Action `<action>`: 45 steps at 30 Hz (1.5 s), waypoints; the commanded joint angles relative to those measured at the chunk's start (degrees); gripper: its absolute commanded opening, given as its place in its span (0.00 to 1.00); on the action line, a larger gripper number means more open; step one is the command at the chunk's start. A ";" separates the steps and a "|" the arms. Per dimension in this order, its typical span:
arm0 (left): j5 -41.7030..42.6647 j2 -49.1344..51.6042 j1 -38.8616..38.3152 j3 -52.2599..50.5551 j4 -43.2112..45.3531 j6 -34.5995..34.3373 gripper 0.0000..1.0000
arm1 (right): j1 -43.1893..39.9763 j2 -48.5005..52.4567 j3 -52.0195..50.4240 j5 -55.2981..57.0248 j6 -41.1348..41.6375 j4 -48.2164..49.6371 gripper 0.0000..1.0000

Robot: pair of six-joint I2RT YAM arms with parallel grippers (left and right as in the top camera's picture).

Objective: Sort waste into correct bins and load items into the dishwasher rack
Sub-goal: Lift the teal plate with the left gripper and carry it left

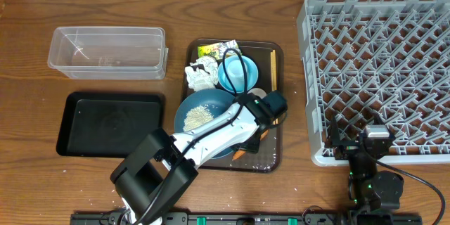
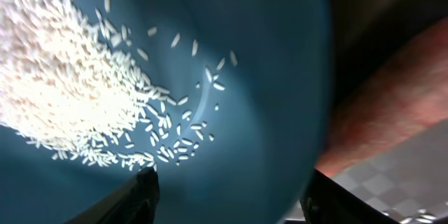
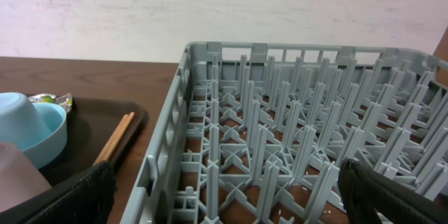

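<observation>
The left gripper [image 2: 231,194], fingers spread, reaches over the rim of the big blue bowl [image 2: 273,70] on the brown tray [image 1: 273,148], likely to tip its rice [image 2: 63,77] out. The right gripper [image 3: 227,196] hangs open by the rack [image 3: 280,105].

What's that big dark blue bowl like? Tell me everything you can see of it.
The large dark blue bowl is round, smooth and glossy, perhaps glazed ceramic or plastic. It sits upright on the brown tray, at the end nearest the robot. A heap of white rice grains lies to one side inside it. The left gripper straddles its rim, one finger inside and one outside, jaws apart.
</observation>
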 commanded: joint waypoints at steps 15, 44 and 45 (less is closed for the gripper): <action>1.29 0.37 -0.09 -0.81 1.29 -1.36 0.33 | -0.22 -0.33 -0.15 -0.02 0.39 -0.15 0.99; 0.15 -22.51 0.46 -0.39 0.04 1.31 0.06 | -0.22 -0.33 -0.15 -0.02 0.39 -0.15 0.99; -0.24 -23.47 0.72 -0.39 -0.28 1.31 0.06 | -0.22 -0.33 -0.15 -0.02 0.39 -0.15 0.99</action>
